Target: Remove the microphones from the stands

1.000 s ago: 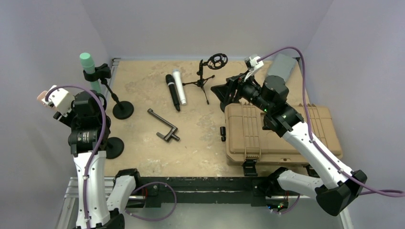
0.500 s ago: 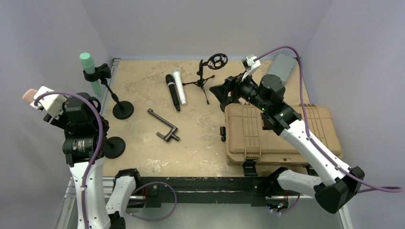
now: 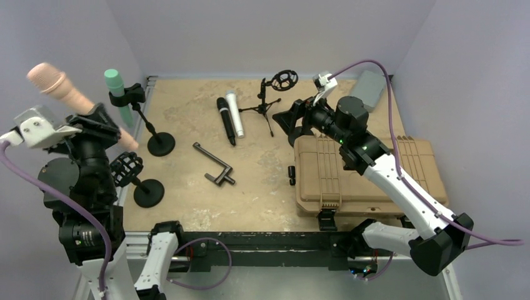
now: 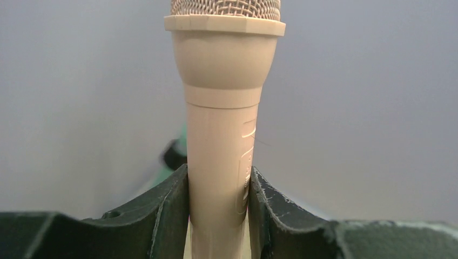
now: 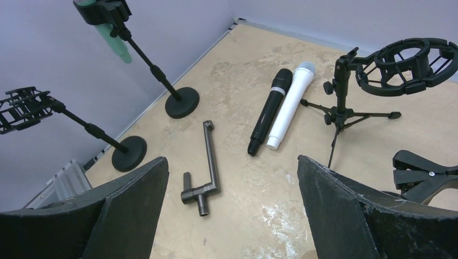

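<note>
A beige microphone (image 3: 51, 83) is held in the air at the far left, tilted with its mesh head up and to the left. My left gripper (image 3: 99, 120) is shut on its handle. In the left wrist view the microphone (image 4: 224, 108) stands upright between the black fingers (image 4: 162, 213) of the left gripper (image 4: 219, 216). Below it the stand (image 3: 149, 192) with a black shock mount (image 3: 127, 167) is empty. My right gripper (image 3: 294, 125) hangs open over the table's middle, and the right wrist view shows nothing between the jaws of this gripper (image 5: 229, 162).
A green microphone (image 3: 115, 84) sits clipped in a second stand (image 3: 160, 144) at the back left. A black microphone (image 3: 226, 120) and a white microphone (image 3: 235, 114) lie side by side. A tripod stand (image 3: 270, 103), a metal crank (image 3: 214, 165) and a tan case (image 3: 362, 175) are nearby.
My left arm has risen with the beige microphone, lifting it up and away from the shock mount stand. The right arm has barely shifted.
</note>
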Tool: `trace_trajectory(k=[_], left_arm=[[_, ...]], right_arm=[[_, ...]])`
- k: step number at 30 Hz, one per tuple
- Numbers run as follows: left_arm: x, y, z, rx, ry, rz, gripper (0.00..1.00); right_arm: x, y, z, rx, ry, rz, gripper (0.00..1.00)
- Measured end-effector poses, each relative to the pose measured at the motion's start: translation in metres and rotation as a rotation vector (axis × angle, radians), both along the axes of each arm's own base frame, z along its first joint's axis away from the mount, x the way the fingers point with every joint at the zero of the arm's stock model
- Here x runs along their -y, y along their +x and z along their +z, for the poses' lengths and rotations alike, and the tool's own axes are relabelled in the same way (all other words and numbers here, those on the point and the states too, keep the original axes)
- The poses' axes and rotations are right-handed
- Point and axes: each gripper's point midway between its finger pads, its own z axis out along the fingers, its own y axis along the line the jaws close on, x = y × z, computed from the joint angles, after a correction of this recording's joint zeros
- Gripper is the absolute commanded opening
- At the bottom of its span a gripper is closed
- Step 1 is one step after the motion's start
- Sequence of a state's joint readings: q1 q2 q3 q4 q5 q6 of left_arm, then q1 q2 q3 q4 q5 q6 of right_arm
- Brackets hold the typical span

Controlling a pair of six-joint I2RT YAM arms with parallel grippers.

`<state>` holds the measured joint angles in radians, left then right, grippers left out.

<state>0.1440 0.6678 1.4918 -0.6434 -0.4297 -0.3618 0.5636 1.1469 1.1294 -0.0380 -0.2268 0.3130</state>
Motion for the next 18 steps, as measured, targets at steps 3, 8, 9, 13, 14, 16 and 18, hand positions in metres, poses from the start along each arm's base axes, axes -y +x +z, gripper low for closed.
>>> trace_trajectory(k=[3, 8, 9, 13, 14, 16, 18], left_arm=[[0.056, 0.025, 0.019, 0.05, 0.063, -0.333, 0.0], [0.132, 0.085, 0.006, -0.036, 0.017, -0.807, 0.0], [0.143, 0.101, -0.009, -0.093, -0.012, -0.869, 0.0], [0.184, 0.16, -0.094, -0.406, -0.134, -0.994, 0.0], [0.191, 0.173, -0.121, -0.498, -0.164, -0.996, 0.0], [0.201, 0.191, -0.166, -0.645, -0.218, -0.979, 0.0], [0.2, 0.208, -0.209, -0.777, -0.266, -0.913, 0.0]], right_arm=[[-0.001, 0.001, -0.002, -0.004, -0.002, 0.0, 0.87], [-0.001, 0.002, -0.006, -0.012, -0.007, 0.0, 0.87], [-0.001, 0.002, -0.006, -0.011, -0.007, 0.0, 0.87], [-0.001, 0.002, -0.006, -0.013, -0.008, -0.002, 0.87], [-0.001, 0.003, -0.006, -0.013, -0.009, -0.003, 0.87], [-0.001, 0.003, -0.007, -0.013, -0.01, -0.008, 0.87], [0.001, 0.004, -0.008, -0.016, -0.012, -0.016, 0.87]])
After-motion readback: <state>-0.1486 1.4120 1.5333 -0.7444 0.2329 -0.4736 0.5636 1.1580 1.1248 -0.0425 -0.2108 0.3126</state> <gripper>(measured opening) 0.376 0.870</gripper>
